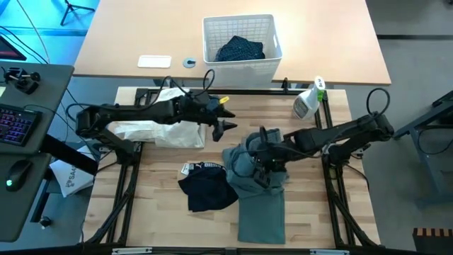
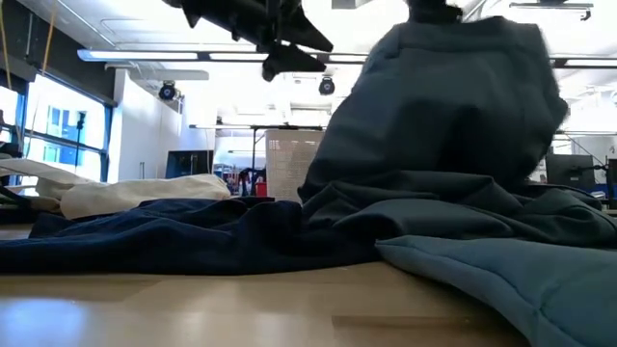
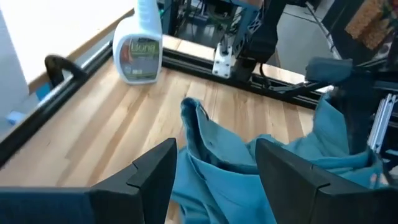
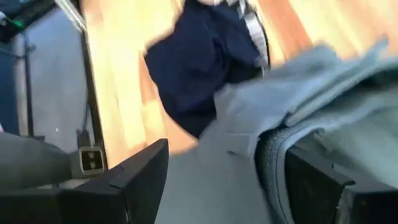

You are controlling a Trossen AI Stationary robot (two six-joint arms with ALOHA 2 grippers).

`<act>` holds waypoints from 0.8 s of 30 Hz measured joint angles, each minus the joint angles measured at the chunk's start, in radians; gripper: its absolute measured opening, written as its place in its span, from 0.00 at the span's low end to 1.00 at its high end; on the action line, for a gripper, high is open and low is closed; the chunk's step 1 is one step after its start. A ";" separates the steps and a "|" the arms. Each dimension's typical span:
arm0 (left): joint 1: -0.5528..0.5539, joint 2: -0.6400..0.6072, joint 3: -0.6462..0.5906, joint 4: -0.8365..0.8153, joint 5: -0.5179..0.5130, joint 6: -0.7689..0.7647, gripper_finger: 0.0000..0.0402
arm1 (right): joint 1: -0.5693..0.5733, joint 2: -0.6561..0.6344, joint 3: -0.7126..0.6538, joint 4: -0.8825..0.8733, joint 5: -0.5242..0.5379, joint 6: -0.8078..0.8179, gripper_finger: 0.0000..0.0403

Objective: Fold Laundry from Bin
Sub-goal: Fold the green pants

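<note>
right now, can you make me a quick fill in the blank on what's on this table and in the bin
1. The bin holds a dark ____ garment.
2. The spray bottle stands on the table's ____ side, seen from above.
3. The right gripper is over the ____ top.
4. Beside that top lies a ____ piece.

Missing: dotted; right; grey-green; black

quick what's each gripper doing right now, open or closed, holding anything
Left gripper: open, empty, above the table beside the grey-green top.
Right gripper: open, fingers either side of a fold of the grey-green top.
</note>
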 joint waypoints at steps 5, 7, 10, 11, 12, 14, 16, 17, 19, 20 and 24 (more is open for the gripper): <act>-0.004 0.035 0.000 0.032 0.015 0.016 0.51 | 0.016 -0.029 -0.007 0.007 -0.017 0.101 0.64; -0.005 0.047 0.000 0.036 0.020 0.015 0.51 | 0.002 -0.049 -0.005 0.098 -0.072 0.092 0.62; -0.006 0.067 0.000 0.054 0.022 0.017 0.51 | -0.044 -0.036 -0.003 0.153 -0.145 -0.012 0.61; -0.006 0.070 0.000 0.057 0.020 0.017 0.51 | -0.067 -0.022 -0.005 0.163 -0.144 -0.070 0.61; -0.005 0.075 0.000 0.068 0.014 0.018 0.51 | -0.092 -0.006 -0.005 0.172 -0.143 -0.128 0.61; 0.004 0.077 0.000 0.066 0.007 0.016 0.51 | -0.140 0.030 -0.006 0.190 -0.141 -0.218 0.61; 0.015 0.074 0.000 0.046 0.002 0.008 0.51 | -0.183 0.069 -0.006 0.208 -0.143 -0.291 0.61; 0.020 0.072 0.000 0.032 -0.004 0.008 0.51 | -0.207 0.089 -0.006 0.208 -0.152 -0.320 0.61; 0.035 0.052 0.006 -0.047 -0.030 0.009 0.51 | -0.254 0.128 -0.006 0.204 -0.206 -0.377 0.62; 0.041 0.042 0.014 -0.100 -0.055 0.009 0.51 | -0.280 0.145 -0.007 0.204 -0.244 -0.406 0.64; 0.056 -0.019 0.039 -0.303 -0.188 0.006 0.51 | -0.368 0.199 -0.007 0.252 -0.402 -0.499 0.72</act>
